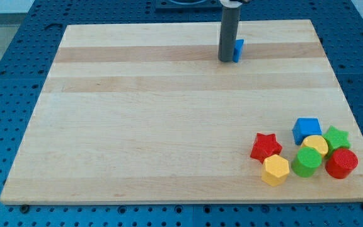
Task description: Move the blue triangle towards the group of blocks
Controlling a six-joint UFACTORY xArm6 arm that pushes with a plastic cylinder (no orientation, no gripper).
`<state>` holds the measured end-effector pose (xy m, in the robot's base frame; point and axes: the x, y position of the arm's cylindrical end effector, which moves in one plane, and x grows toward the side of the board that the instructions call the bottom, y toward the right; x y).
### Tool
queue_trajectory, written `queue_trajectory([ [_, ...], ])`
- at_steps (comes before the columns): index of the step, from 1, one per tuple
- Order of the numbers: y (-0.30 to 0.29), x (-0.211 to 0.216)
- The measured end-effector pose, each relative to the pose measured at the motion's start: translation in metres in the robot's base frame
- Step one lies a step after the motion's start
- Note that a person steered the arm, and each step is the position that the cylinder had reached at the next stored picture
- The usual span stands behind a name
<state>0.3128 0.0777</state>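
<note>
My tip (226,60) hides most of the blue triangle (239,49), touching it, grasping nothing; wooden board (137,126) on blue pegboard (5,75)

1. You see a wooden board (169,126), pale, with lengthwise grain bands and a smooth, matt finish.
2. Around it you see a blue base plate (17,63), perforated with rows of small holes, looking like painted metal.
3. The rod ending in my tip (225,60) looks dark grey, smooth and dull.
4. The blue triangle (239,49), red star (266,147), yellow hexagon (275,169), blue cube (306,130) and green cylinder (306,162) all look like smooth, matt plastic.
</note>
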Motion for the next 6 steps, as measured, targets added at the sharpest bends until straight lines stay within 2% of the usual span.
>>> queue_trajectory([
  [2, 0.000, -0.054],
  [5, 0.014, -0.030],
  [6, 0.007, -0.039],
])
